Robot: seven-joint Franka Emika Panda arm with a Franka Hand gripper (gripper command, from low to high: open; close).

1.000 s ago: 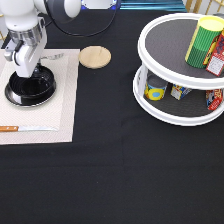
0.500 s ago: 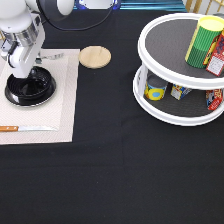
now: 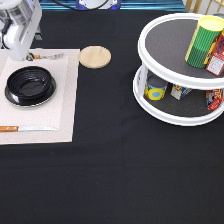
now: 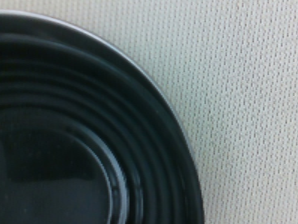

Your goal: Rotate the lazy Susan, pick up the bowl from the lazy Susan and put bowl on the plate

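The glossy black bowl (image 3: 30,86) rests upright on the beige placemat (image 3: 65,105) at the exterior view's left, well away from the lazy Susan (image 3: 150,107) at the right. The wrist view shows its ridged inner wall (image 4: 56,140). The plate is almost wholly hidden under the bowl; only a thin silver edge (image 4: 71,24) shows along the bowl's rim in the wrist view. My gripper (image 3: 17,57) hangs above the placemat's far edge, just beyond the bowl toward the exterior view's top, open and empty, touching nothing.
A round wooden coaster (image 3: 95,56) lies right of the placemat. A knife with an orange handle (image 3: 25,128) lies on the mat's near side and a metal utensil (image 3: 47,56) on its far side. A green-yellow can (image 3: 202,42) and other small items stand on the lazy Susan's tiers.
The gripper was down at the bowl's rim a second ago. It has let go and risen up and away toward the exterior view's top. The bowl stays where it was.
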